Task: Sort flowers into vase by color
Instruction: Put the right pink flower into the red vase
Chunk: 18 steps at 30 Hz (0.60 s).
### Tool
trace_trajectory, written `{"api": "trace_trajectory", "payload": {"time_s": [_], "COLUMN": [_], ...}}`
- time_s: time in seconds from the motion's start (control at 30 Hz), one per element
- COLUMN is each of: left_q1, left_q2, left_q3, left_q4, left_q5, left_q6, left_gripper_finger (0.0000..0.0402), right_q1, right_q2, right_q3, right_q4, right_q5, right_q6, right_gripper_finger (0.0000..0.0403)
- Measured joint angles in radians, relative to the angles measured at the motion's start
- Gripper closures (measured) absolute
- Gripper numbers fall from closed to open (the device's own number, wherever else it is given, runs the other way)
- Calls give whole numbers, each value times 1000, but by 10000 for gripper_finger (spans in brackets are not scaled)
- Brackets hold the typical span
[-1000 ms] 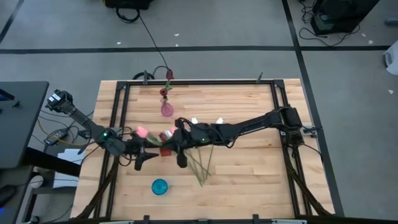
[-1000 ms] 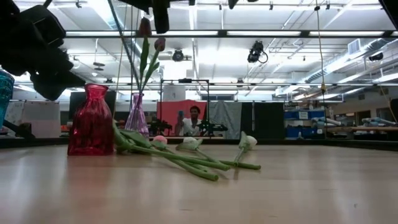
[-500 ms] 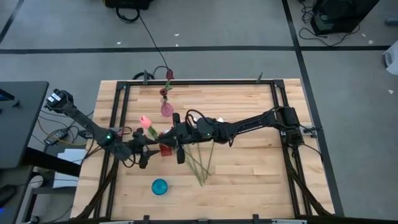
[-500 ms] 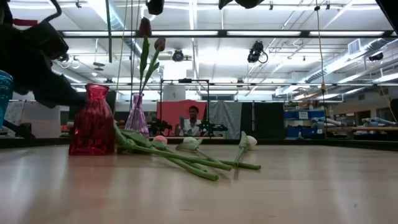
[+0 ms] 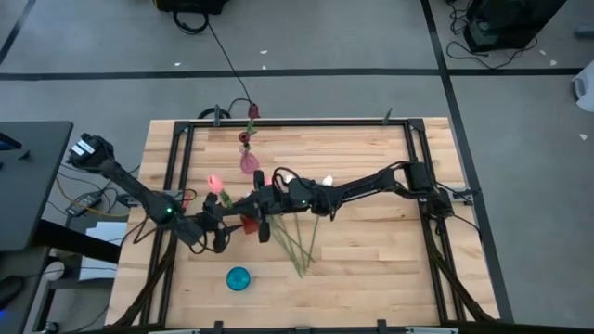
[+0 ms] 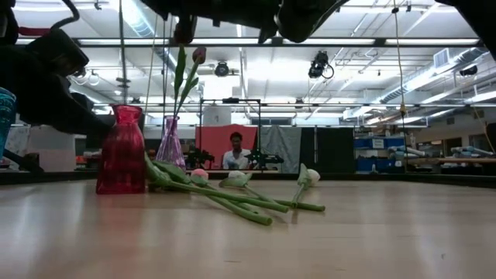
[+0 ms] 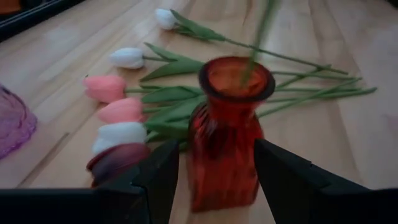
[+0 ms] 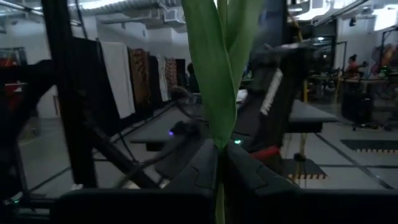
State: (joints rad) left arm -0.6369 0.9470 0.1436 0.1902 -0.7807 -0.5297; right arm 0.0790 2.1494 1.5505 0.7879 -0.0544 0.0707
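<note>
My right gripper (image 5: 245, 202) reaches in from the table's right, above the red vase (image 5: 248, 224), and is shut on a pink tulip (image 5: 215, 183). The tulip's stem (image 7: 254, 50) runs down into the vase's mouth. My left gripper (image 7: 216, 180) is open, with one finger on each side of the red vase's (image 7: 229, 134) lower body; I cannot tell whether the fingers touch it. Several tulips (image 7: 124, 106) in white, pink and maroon lie flat on the table behind the vase. A pink vase (image 5: 249, 163) at the far side holds two maroon tulips (image 6: 186, 54). My right gripper pinches the pink tulip's stem (image 8: 219, 163) between its two fingers, just below a long green leaf (image 8: 214, 74). The flower is lifted clear of the table and stands nearly upright, with the stem's lower end (image 6: 121, 77) inside the red vase's (image 6: 122, 151) mouth.
A blue vase (image 5: 238, 277) stands near the table's near edge, left of the middle. A black frame (image 5: 176, 176) runs round the tabletop. The loose tulips' stems (image 5: 299, 243) fan out toward the near side. A person (image 6: 236, 151) stands in the room behind the table.
My right gripper has carried the pink tulip toward the table's left and brought its stem from a slant to nearly upright over the red vase's mouth. My left gripper has closed in on the vase, which now stands slightly shifted in the low view.
</note>
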Motion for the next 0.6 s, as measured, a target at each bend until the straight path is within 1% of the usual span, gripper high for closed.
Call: {"api": "trace_trajectory", "payload": {"time_s": [0.13, 0.3, 0.4, 0.6], "left_q1": [1, 0, 0, 0], "left_q2": [19, 22, 20, 20], "left_q3": [0, 0, 0, 0], "left_q4": [3, -1, 0, -1], "left_q5": [-11, -9, -12, -3], "left_q6": [-8, -23, -24, -31], "left_gripper_finger": [188, 188, 188, 188], "right_q1": [-18, -23, -21, -13], "right_q2": [4, 12, 12, 0], "right_q3": [2, 0, 1, 1], "right_q4": [3, -70, -83, -61], "right_q5": [0, -3, -3, 3], "right_q6": [-18, -15, 0, -27], "right_gripper_finger": [378, 378, 378, 378]}}
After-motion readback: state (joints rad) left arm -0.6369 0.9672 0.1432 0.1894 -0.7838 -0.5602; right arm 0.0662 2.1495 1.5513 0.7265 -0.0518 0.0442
